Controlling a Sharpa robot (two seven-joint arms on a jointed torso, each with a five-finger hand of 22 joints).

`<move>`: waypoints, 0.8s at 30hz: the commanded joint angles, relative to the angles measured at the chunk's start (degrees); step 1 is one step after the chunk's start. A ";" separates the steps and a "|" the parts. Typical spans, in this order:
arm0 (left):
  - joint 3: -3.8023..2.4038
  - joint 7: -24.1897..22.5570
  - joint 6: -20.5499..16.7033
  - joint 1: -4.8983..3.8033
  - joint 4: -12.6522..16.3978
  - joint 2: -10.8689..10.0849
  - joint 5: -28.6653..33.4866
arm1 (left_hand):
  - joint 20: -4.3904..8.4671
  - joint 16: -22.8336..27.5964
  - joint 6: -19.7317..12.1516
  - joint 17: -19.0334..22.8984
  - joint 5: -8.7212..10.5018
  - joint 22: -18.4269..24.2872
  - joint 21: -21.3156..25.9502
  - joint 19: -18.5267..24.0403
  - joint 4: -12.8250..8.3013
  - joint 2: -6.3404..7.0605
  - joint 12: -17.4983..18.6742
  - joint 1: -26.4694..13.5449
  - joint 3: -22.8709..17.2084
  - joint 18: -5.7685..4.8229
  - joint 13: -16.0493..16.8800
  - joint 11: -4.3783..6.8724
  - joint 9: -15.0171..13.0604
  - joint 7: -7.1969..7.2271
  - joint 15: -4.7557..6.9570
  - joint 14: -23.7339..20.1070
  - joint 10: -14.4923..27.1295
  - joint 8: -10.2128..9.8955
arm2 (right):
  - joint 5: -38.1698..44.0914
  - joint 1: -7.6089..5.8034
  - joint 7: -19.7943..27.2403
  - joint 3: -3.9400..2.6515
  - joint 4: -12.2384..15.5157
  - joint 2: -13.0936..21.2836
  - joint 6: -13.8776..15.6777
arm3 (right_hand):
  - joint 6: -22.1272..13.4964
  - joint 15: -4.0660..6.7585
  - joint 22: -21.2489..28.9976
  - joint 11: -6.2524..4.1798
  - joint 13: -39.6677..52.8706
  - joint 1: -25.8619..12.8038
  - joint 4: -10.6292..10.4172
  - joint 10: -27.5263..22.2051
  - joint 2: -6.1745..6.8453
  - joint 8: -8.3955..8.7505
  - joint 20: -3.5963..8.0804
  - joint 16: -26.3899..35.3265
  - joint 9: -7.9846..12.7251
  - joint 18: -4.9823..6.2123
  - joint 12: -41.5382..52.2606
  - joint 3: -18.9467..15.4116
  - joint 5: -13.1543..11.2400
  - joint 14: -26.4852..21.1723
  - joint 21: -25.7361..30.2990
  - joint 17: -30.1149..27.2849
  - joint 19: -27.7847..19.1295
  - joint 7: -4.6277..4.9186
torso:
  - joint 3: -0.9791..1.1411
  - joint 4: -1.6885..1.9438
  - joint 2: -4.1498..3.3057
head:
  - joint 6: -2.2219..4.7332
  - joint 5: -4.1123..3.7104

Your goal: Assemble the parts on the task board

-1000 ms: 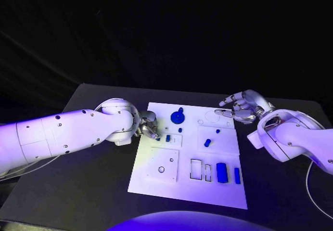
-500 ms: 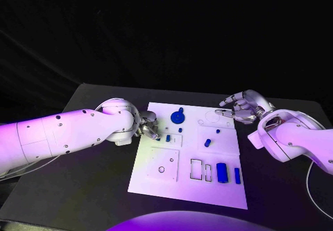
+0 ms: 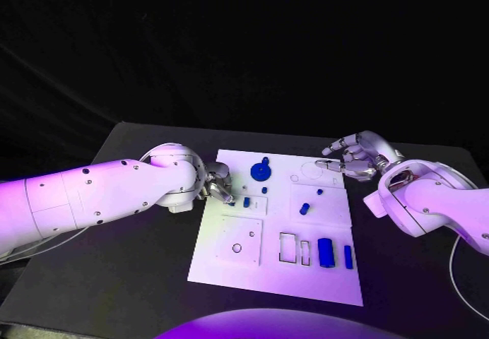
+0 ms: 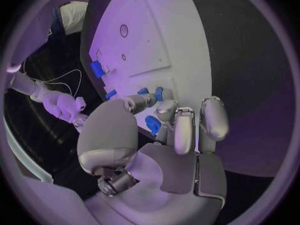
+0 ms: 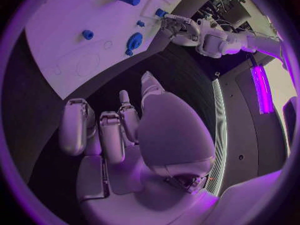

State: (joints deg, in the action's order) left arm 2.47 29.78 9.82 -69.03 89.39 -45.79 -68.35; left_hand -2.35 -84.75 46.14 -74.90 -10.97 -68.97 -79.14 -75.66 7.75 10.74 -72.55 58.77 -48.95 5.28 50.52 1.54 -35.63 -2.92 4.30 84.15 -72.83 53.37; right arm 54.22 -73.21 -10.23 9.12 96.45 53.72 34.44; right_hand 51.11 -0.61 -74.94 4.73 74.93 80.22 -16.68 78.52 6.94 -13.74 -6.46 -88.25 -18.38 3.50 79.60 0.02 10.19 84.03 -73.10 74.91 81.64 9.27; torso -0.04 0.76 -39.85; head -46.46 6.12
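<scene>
Task board point(image 3: 275, 233): small blue part point(image 3: 246, 203) at my left hand point(image 3: 214, 185).
Looks rigid, light, slick; pinch its sides. L fingers point(image 4: 185, 130) curled, touching it; grip can't tell. Right hand point(image 3: 352, 161) loosely curled, empty.

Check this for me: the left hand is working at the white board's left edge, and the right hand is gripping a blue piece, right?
Not quite. The left hand is at the white board's left edge, but the right hand holds nothing; the right wrist view shows its fingers empty over the black table.

Left hand point(image 3: 215, 185): shifts very slightly at the task board's point(image 3: 230, 261) left edge.
Parts: no visible move.
</scene>
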 commanded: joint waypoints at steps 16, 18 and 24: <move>0.19 0.00 2.23 0.29 -0.41 0.54 0.96 | 0.48 -0.18 0.89 -4.13 -0.08 0.09 0.05 -0.22 1.32 0.28 -0.18 -3.77 1.70 -0.50 0.13 0.15 0.44 0.71 0.43 3.15 -0.39 -0.01 | 0.62 0.03 0.70 0.00 0.01 0.07 -0.31 | -0.39 0.41 -4.65 -0.33 1.13 -2.66 -0.12 -0.26 0.10 -0.54 0.28 0.44 -0.08 0.49 -0.25 -1.83 -0.10 4.46 0.45 8.22 -0.09 -0.21 | 0.05 -0.01 -0.02 | -0.11 -0.15; 0.19 0.01 2.37 0.29 -0.46 0.56 0.97 | 0.48 -0.17 0.98 -4.12 -0.06 0.15 0.09 -0.19 1.82 0.34 -0.18 -4.32 2.35 -0.49 0.14 0.13 0.51 0.69 0.43 3.15 -0.36 -0.05 | 0.55 0.03 0.78 0.00 -0.01 0.07 -0.40 | -0.47 0.41 -4.66 -0.32 1.04 -3.02 -0.12 -0.34 0.25 -0.59 0.28 0.44 -0.08 0.49 -0.31 -2.27 -0.10 4.46 0.48 8.22 -0.08 -0.20 | 0.04 -0.01 -0.02 | -0.12 -0.16; 0.19 0.05 2.61 0.29 -0.66 0.64 0.99 | 0.48 -0.16 1.21 -4.11 -0.03 0.17 0.16 -0.21 2.88 0.53 -0.17 -5.32 4.51 -0.49 0.11 0.09 0.67 0.65 0.40 3.14 -0.27 -0.08 | 0.46 0.03 0.80 0.00 -0.03 0.09 -0.54 | -0.53 0.41 -4.60 -0.32 1.02 -3.21 -0.12 -0.35 0.33 -0.63 0.28 0.45 -0.07 0.51 -0.32 -2.55 -0.09 4.46 0.61 8.20 -0.13 -0.19 | 0.02 -0.03 0.02 | -0.13 -0.20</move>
State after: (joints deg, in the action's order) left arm 2.54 29.84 10.61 -68.92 88.70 -45.29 -68.00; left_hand -2.15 -84.75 47.44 -74.90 -11.00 -68.88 -79.14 -75.87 10.67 11.33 -72.55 53.96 -44.69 5.28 50.63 1.74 -35.02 -1.82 4.30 84.16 -73.02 53.57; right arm 54.23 -73.21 -10.00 9.13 96.41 53.80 34.43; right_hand 50.90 -0.61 -74.92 4.56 74.92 77.49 -16.83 78.35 7.22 -14.18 -6.46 -88.03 -18.37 3.50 79.60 -2.20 10.19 84.03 -72.86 74.90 81.64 9.06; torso -0.01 0.74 -39.86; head -46.58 5.94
